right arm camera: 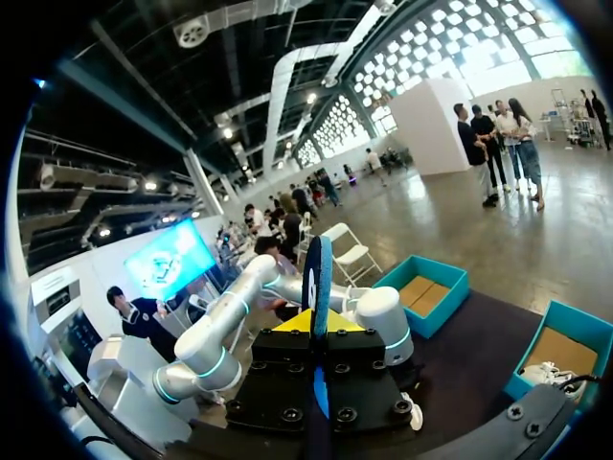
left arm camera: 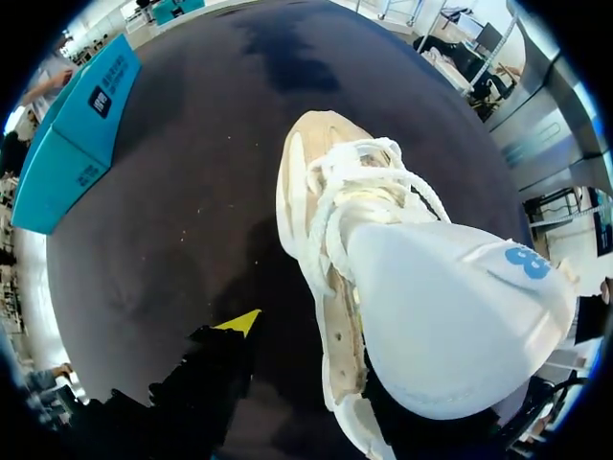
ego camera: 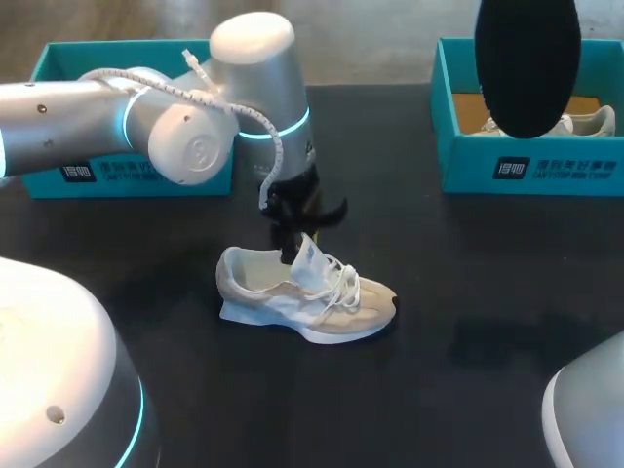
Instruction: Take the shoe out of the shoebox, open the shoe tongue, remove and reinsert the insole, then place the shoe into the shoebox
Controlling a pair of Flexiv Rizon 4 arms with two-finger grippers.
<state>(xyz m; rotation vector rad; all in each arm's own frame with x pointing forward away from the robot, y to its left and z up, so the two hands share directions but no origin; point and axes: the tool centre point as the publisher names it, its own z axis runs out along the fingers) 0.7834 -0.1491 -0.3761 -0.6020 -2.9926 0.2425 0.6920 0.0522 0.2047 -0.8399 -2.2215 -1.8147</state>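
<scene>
**Inspector:** Where was the task item at inspection?

**Examiner:** The beige and white laced trainer (ego camera: 302, 297) lay on its sole near the middle of the black tabletop (ego camera: 468, 283), outside both boxes. Its toe pointed toward 4 o'clock and its heel toward 9 o'clock. Its white padded tongue (ego camera: 310, 255) stood lifted off the laces.

**Inspector:** And the left pincer?

**Examiner:** The left gripper (ego camera: 291, 234) came down at the trainer's opening, right at the tongue. From the left wrist the tongue filled the space close ahead and hid the contact. Whether that pincer was spread or closed on anything could not be told.

**Inspector:** The right pincer?

**Examiner:** The right gripper (right arm camera: 314, 324) was raised well above the table. It was pinched on a thin black oval insole (right arm camera: 317, 273) (ego camera: 526, 63), seen edge-on between the yellow tips (right arm camera: 292, 324), which pressed on it from both sides. From overhead the insole hung over the 2 o'clock corner.

**Inspector:** The boxes?

**Examiner:** One teal cardboard shoebox (ego camera: 127, 177) sat at 10 o'clock. A second teal shoebox (ego camera: 531, 166) sat at 2 o'clock, open, with a white trainer (ego camera: 590, 122) inside. Both were well apart from the trainer on the table.
</scene>
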